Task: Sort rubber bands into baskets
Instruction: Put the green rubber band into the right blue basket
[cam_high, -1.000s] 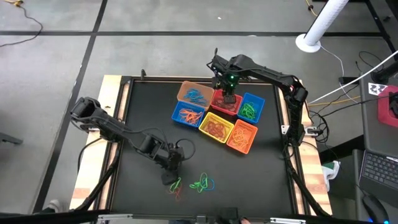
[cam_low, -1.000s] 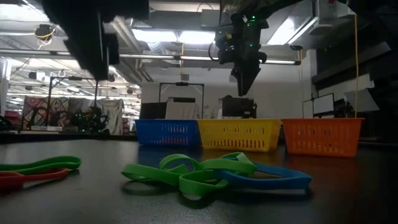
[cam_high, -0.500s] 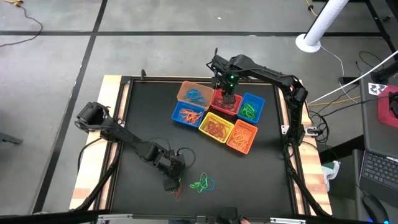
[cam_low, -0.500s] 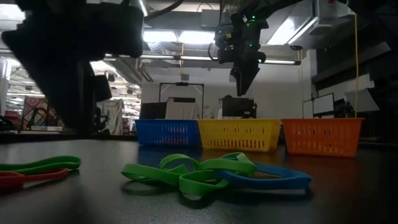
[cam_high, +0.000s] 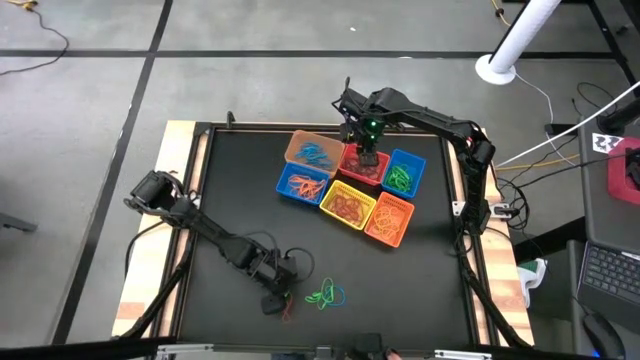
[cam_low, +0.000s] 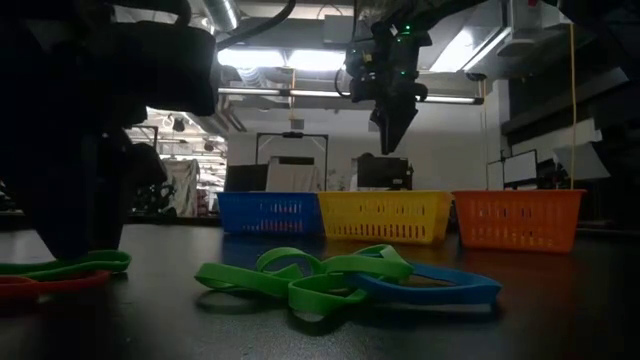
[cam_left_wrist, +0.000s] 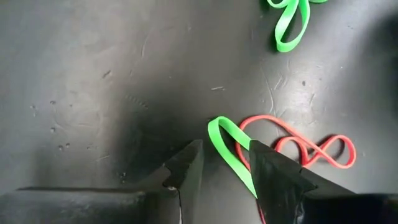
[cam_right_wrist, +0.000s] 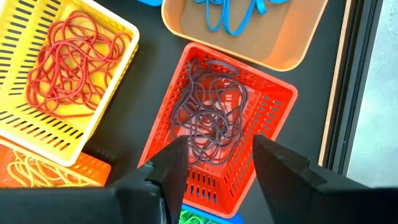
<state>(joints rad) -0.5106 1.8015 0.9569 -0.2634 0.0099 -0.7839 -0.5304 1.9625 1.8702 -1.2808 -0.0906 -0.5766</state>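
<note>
Black matting covers the bench (cam_high: 230, 190), and six baskets (cam_high: 348, 182) sit clustered toward its far edge, each already holding rubber bands. Loose bands remain near the near edge: a green and blue tangle (cam_high: 325, 295) and, beside it, a green band (cam_left_wrist: 227, 149) lying across a red band (cam_left_wrist: 298, 146). Down at the mat, the left gripper (cam_left_wrist: 221, 168) has its fingers spread to either side of that green band, not pinching it. Above the red basket (cam_right_wrist: 217, 134), which holds dark bands, the right gripper (cam_right_wrist: 214, 158) hangs with its fingers spread and nothing between them; the yellow basket (cam_right_wrist: 62, 74) and tan basket (cam_right_wrist: 249, 31) sit beside it
</note>
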